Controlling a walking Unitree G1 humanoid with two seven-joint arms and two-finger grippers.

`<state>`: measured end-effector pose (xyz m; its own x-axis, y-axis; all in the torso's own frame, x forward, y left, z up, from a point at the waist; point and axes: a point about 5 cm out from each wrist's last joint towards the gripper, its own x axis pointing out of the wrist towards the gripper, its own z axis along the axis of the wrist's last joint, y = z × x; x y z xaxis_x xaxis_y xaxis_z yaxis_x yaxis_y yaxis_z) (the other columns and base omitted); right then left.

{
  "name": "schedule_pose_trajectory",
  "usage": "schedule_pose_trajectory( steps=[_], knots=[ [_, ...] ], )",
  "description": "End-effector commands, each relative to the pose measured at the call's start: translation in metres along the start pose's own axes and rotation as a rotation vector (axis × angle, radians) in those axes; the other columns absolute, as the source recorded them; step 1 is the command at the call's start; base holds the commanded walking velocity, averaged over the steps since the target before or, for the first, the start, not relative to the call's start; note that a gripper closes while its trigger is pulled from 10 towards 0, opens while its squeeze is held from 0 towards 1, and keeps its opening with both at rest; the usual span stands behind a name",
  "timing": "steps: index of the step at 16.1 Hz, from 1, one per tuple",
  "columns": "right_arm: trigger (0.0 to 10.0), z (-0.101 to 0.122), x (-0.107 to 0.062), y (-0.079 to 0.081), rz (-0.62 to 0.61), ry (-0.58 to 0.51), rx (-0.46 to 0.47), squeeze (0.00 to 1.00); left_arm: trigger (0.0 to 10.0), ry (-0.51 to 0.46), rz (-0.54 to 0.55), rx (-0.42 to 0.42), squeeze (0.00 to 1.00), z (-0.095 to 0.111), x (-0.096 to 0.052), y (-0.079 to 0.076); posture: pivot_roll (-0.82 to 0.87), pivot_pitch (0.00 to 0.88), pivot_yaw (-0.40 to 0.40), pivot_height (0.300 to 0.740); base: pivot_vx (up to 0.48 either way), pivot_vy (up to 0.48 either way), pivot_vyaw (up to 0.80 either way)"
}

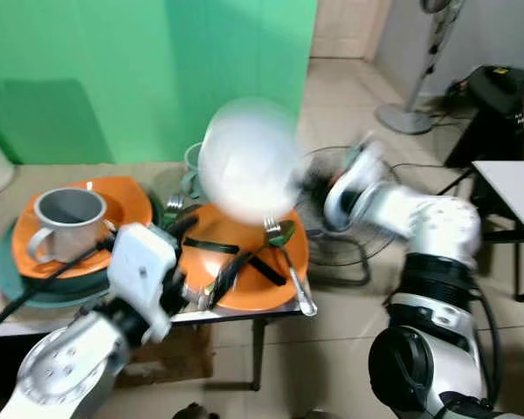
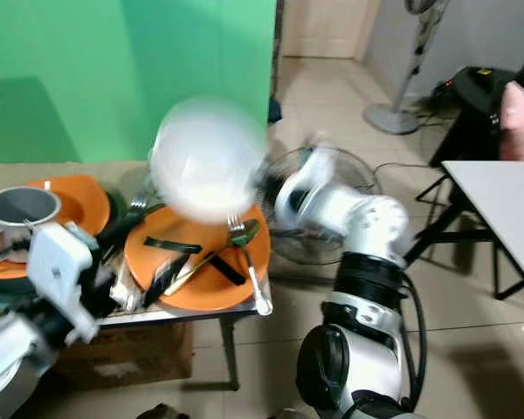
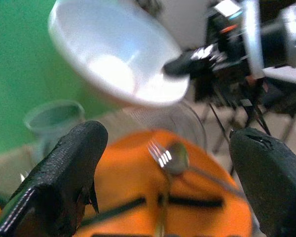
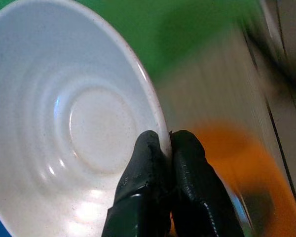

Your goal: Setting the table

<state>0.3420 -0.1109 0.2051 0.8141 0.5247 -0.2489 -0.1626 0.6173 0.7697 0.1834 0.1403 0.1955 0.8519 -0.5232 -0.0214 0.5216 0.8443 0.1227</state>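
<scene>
A white bowl (image 1: 247, 160) hangs blurred in the air above the orange plate (image 1: 244, 253), tilted on its side. My right gripper (image 4: 166, 148) is shut on its rim, one finger inside and one outside. On the plate lie a fork and spoon (image 1: 284, 240) and dark-handled cutlery (image 1: 236, 262). My left gripper (image 3: 167, 168) stands open well above the near side of that plate, holding nothing. At the left a grey mug (image 1: 65, 218) sits on a second orange plate (image 1: 127, 196) stacked on a green plate (image 1: 35, 288).
A small table (image 1: 244, 310) bears the plates, with a green cup (image 1: 192, 161) behind the bowl. A floor fan (image 1: 341, 236) lies right of it. A white table (image 1: 515, 188) stands far right. A pedestal fan (image 1: 419, 78) is behind.
</scene>
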Motion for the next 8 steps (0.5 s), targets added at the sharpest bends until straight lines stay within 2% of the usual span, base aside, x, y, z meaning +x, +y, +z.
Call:
schedule_pose_trajectory(
  steps=[1, 2, 3, 4, 5, 6, 7, 8],
  knots=[
    [0.0, 0.017, -0.012, 0.012, 0.073, -0.110, -0.052, 0.00, 10.0, -0.019, 0.031, 0.016, 0.00, 0.002, 0.004, 0.000, 0.00, 0.000, -0.005, 0.740, 0.000, 0.000, 0.00],
    [0.0, 0.027, -0.030, 0.011, 0.093, -0.195, -0.099, 0.00, 10.0, -0.044, 0.072, 0.016, 0.00, 0.002, 0.013, 0.000, -0.02, 0.000, 0.021, 0.740, 0.000, 0.000, 0.00],
    [0.0, 0.029, -0.035, 0.010, 0.092, -0.219, -0.111, 0.00, 10.0, -0.047, 0.078, 0.021, 0.00, 0.002, 0.016, 0.001, -0.02, 0.000, 0.024, 0.740, 0.000, 0.000, 0.00],
    [0.5, 0.029, -0.050, 0.006, 0.060, -0.256, -0.214, 0.00, 10.0, -0.051, 0.113, 0.044, 0.00, 0.002, 0.024, 0.003, -0.04, 0.000, 0.038, 0.740, 0.000, 0.000, 0.00],
    [10.0, 0.027, -0.059, 0.000, 0.019, -0.260, -0.281, 0.00, 10.0, -0.061, 0.148, 0.041, 0.00, 0.003, 0.027, 0.006, -0.05, 0.000, 0.048, 0.740, 0.000, 0.000, 0.00],
    [10.0, 0.025, -0.066, -0.005, -0.013, -0.273, -0.338, 0.00, 10.0, -0.056, 0.174, 0.038, 0.00, 0.001, 0.028, 0.008, -0.06, 0.000, 0.051, 0.740, 0.000, 0.000, 0.00],
    [10.0, 0.014, -0.081, -0.014, -0.055, -0.311, -0.463, 0.00, 10.0, -0.020, 0.243, 0.042, 0.00, -0.006, 0.029, 0.011, -0.07, 0.000, 0.055, 0.740, 0.000, 0.000, 0.00],
    [10.0, 0.012, -0.082, -0.016, -0.068, -0.306, -0.473, 0.00, 10.0, -0.014, 0.252, 0.042, 0.00, -0.007, 0.029, 0.011, -0.07, 0.000, 0.055, 0.740, 0.000, 0.000, 0.00]
  ],
)
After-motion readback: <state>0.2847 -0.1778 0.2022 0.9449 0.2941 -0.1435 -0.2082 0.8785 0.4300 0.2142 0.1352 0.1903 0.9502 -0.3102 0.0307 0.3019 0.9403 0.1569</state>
